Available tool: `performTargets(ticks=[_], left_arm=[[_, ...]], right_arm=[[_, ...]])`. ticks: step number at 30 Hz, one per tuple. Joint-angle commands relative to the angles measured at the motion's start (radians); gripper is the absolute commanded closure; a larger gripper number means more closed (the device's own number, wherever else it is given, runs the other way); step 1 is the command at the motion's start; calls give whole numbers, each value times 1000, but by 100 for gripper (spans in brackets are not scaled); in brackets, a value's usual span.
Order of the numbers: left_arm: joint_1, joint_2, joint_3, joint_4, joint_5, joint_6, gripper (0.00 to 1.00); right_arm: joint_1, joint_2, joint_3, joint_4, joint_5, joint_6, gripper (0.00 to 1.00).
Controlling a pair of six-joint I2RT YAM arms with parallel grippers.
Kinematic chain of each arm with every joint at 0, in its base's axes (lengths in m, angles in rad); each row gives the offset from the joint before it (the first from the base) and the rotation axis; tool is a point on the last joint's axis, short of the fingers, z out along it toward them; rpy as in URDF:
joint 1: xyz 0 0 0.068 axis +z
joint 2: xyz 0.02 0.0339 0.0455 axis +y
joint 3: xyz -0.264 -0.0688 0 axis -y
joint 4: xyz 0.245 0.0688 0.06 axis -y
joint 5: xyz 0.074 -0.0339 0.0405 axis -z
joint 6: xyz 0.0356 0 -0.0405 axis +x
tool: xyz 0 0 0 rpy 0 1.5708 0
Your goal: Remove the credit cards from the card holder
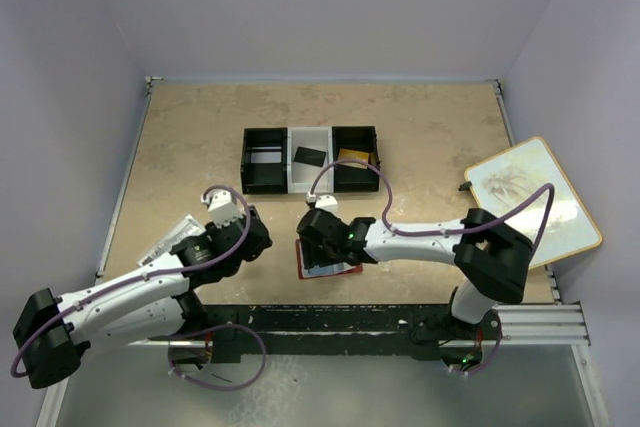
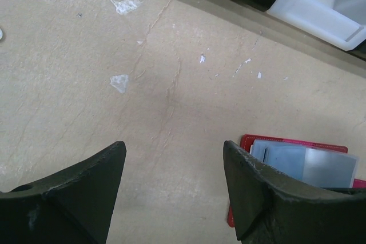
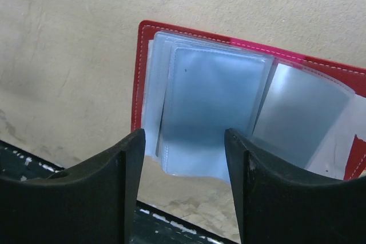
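Your right gripper (image 3: 184, 141) stands wide, holding nothing, over the open red card holder (image 3: 211, 84), lower centre of the top view. Your left gripper (image 2: 171, 152), also wide and unladen, hangs above the table (image 2: 143, 84) left of it.

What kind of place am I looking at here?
Likely a robot test booth: a left arm and right arm bolted to a rail at the table edge, plain walls close around, and props laid out, a tray and a red wallet.
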Motion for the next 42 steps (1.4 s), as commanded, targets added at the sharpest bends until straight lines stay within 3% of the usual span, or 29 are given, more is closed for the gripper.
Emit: performTargets(ticks=[1, 13, 19, 25, 35, 42], left_arm=[[6, -47, -13, -16, -18, -37, 33], [5, -56, -14, 24, 42, -4, 33], [5, -34, -2, 39, 57, 5, 34], [5, -20, -1, 61, 80, 21, 34], [5, 12, -26, 200, 202, 82, 34], [3, 53, -69, 390, 388, 140, 37]], right_arm=[[3, 23, 80, -113, 85, 18, 38], [8, 93, 124, -201, 133, 67, 37], [6, 100, 92, -162, 71, 64, 41], [0, 18, -18, 0, -9, 45, 56], [-126, -166, -268, 360, -243, 55, 64], [-185, -227, -377, 460, -289, 80, 68]])
